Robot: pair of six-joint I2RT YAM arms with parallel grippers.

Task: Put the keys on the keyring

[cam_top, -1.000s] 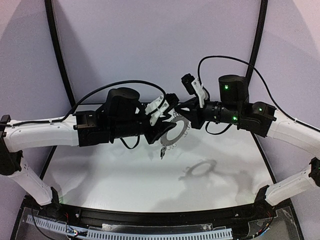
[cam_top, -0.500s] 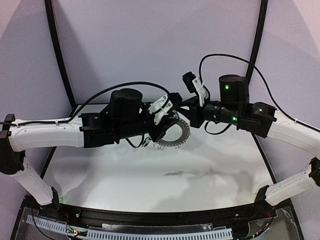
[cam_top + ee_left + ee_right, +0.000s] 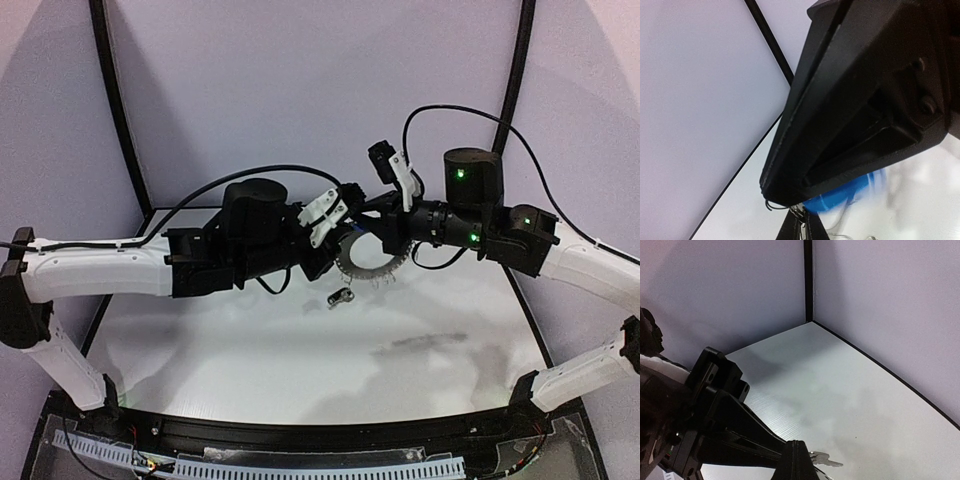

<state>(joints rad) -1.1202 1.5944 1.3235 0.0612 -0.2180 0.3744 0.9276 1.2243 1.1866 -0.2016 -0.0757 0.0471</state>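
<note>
So from the overhead camera you get the whole white table (image 3: 250, 350), with the left arm (image 3: 100, 270) and right arm (image 3: 580, 260) reaching in from either side and meeting nose to nose above the keyring (image 3: 372, 268). The ring hangs up off the table right under where they meet. Its lower rim with the little wire clips shows, but the top part is hidden behind the black wrist housings, so I can't tell which side is actually holding it.

The wrist cameras fill in some of that. The left gripper (image 3: 772, 190) shows only its fingertips at the bottom of its own view, with its jaws pressed together. A blurry blue tag (image 3: 842, 196) sits just above them and one wire clip (image 3: 771, 205) pokes out at the tip. Whether it's pinching the tag, the clip or the ring, no idea, the fingers block it.

The right gripper (image 3: 796, 452) is also closed tight, low in its own view. A silver key (image 3: 826, 458) sticks out sideways right at its tip, touching or nearly so. The bulky body of the left gripper crowds in beside it.

Only the overhead shows the other key (image 3: 342, 297), a small dark-and-silver bit just below the ring on the left arm's side. I can't tell if it's lying on the table or dangling.

A black cable (image 3: 450, 115) loops up behind the ring.
</note>
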